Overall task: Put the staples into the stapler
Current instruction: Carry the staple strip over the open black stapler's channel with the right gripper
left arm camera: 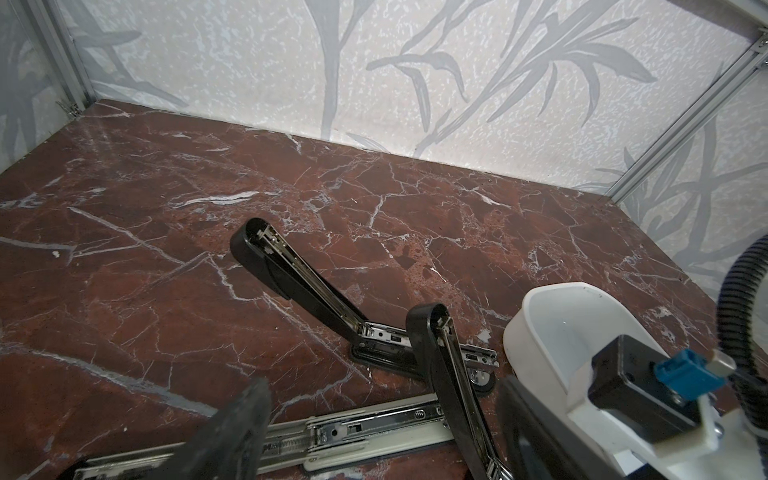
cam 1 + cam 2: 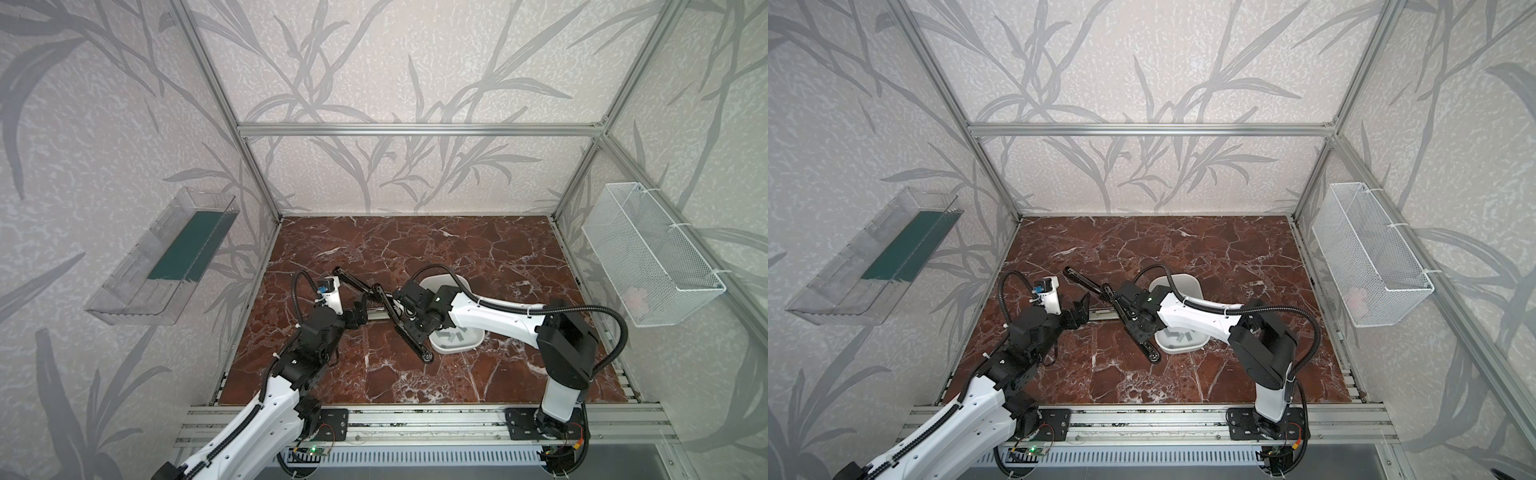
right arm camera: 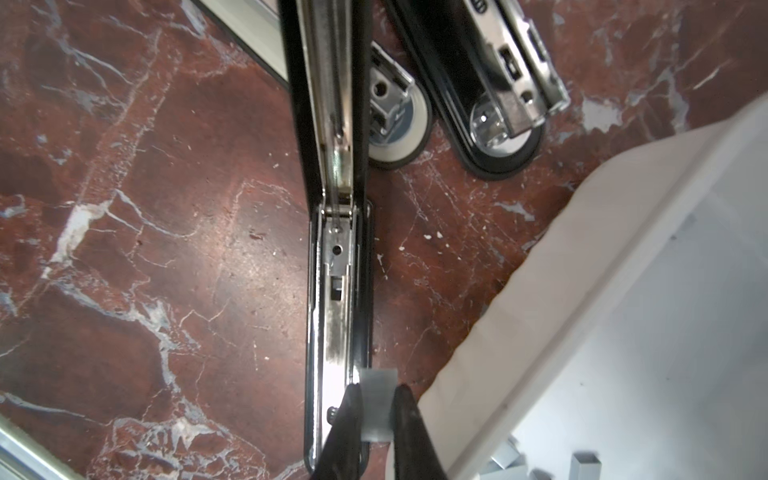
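So the right claw (image 3: 376, 409) is clamped on one strip of staples (image 3: 377, 390), held right at the edge of the metal channel of the open stapler (image 3: 332, 311). The other strips (image 2: 451, 334) lie loose in the white tray (image 3: 540, 311), which sits at 3 o'clock from that stapler in both top views. The left claw (image 1: 382, 399), over at 9 o'clock, is spread wide, nothing in it.

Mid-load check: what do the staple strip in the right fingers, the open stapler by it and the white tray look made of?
The staple strip looks like grey metal, dull matte. The open stapler: bright plated-metal channel with mirror glints; glossy black shell, plastic or painted metal, unclear. The white tray: probably plastic, smooth satin, rounded moulded rim.
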You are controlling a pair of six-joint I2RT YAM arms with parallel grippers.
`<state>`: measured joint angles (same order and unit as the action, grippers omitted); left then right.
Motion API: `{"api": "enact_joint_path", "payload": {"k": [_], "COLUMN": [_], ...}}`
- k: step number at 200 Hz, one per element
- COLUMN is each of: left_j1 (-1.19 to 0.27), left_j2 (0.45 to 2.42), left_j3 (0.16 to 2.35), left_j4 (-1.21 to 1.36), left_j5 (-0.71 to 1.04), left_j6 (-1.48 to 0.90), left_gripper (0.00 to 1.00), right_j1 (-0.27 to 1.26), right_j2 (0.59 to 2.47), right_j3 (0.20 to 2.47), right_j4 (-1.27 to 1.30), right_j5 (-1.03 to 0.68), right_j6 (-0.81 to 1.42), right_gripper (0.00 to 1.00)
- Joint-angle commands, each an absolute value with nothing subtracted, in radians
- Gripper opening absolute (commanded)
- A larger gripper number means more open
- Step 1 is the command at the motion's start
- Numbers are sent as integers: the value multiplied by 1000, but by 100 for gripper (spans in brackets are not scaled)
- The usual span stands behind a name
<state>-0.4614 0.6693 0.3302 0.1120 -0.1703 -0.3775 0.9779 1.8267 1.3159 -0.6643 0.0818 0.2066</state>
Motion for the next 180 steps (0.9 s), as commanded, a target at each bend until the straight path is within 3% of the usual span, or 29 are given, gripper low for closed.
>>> {"api": "enact_joint_path", "payload": {"k": [1,68,128,180], "left_j1": [-455,-452,-451,-450], "left_j2": [674,692,688,696], "left_j3": [325,327,325,315], "left_j4": [121,126,126,135], "left_j5": [-172,-179,-178,-183], "left_j6": [-380,-374,-375,-360], "left_gripper": [86,86,86,86], "right_j1": [968,940,959,1012], "right_j2": [1819,1725,1575,1586], "right_j3": [1315,1201,1128,1104], "right_j4": [-713,-700,-595,-590], "right_j5": [120,140,-31,-14], "right_j6": [195,196,155,170], "right_gripper": [6,5,5,6]}}
